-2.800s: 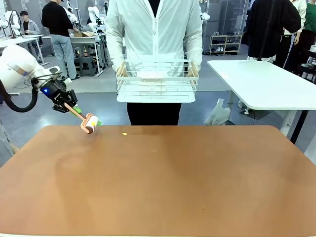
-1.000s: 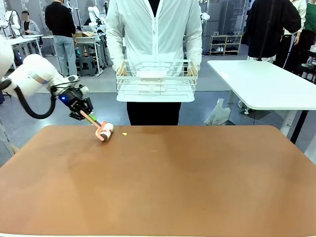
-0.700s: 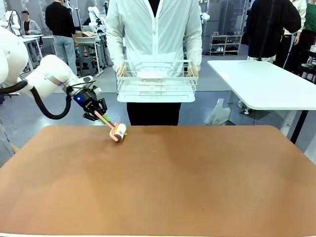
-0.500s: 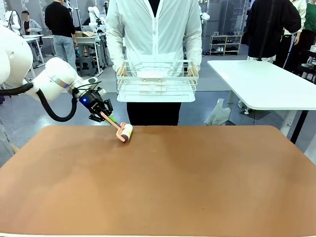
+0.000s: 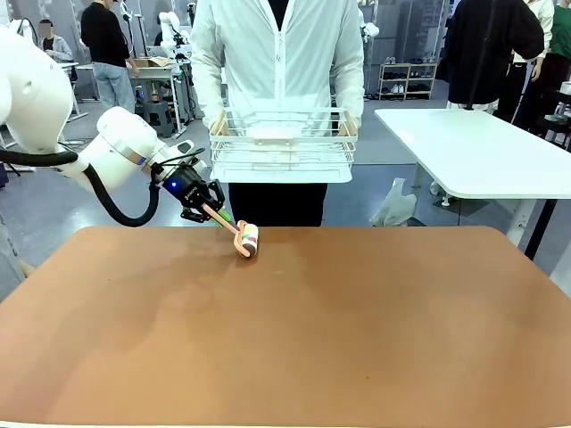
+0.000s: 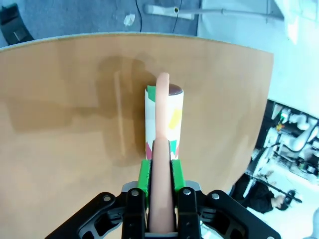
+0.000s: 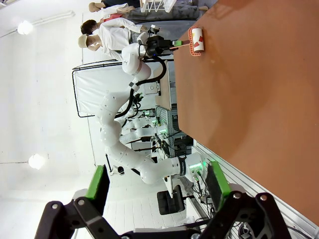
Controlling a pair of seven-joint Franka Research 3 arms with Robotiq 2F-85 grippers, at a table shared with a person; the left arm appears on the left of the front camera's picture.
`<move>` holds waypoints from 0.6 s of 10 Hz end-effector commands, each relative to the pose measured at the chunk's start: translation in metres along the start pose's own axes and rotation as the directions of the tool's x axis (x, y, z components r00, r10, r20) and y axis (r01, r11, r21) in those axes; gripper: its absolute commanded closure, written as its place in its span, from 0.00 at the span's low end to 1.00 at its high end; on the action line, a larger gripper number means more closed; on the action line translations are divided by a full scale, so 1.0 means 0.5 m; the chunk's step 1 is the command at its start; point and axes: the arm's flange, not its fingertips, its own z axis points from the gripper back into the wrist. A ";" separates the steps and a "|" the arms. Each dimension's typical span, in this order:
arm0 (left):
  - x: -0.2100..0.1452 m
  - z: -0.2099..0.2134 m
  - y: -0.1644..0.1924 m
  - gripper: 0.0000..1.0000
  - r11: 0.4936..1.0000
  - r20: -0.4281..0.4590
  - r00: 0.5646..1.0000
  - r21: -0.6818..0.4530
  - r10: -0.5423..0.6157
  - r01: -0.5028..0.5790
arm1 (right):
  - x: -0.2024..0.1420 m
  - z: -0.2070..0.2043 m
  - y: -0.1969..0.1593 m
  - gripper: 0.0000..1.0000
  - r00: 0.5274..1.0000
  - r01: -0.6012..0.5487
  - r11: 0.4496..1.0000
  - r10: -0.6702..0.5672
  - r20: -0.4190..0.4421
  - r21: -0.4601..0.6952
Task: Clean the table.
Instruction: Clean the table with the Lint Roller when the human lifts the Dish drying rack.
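Item: lint roller point(image 5: 248, 240), its pink handle pinched between the green-padded fingers point(image 6: 143, 174) of the left gripper point(image 5: 214, 212). Position: drum on the desk point(image 5: 312, 339), near its far edge, left of its middle. Change: rolled rightward along that edge, over the spot where a yellow scrap lay. The scrap is judged lifted, and most of the desk unswept. Right gripper point(image 7: 157, 186): fingers spread, holding nothing, clear of the desk.
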 end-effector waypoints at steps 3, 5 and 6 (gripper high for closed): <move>-0.105 0.047 -0.048 0.79 0.999 0.153 0.988 0.028 -0.021 0.017 | -0.001 0.001 0.006 0.00 1.000 0.003 1.000 -0.003 0.003 -0.007; -0.108 0.083 -0.071 0.79 0.999 0.150 0.988 0.005 -0.043 0.042 | -0.001 0.001 0.006 0.00 1.000 0.003 1.000 -0.003 0.003 -0.007; -0.110 0.106 -0.085 0.79 0.999 0.138 0.989 0.007 -0.051 0.050 | -0.001 0.001 0.006 0.00 1.000 0.003 1.000 -0.003 0.003 -0.007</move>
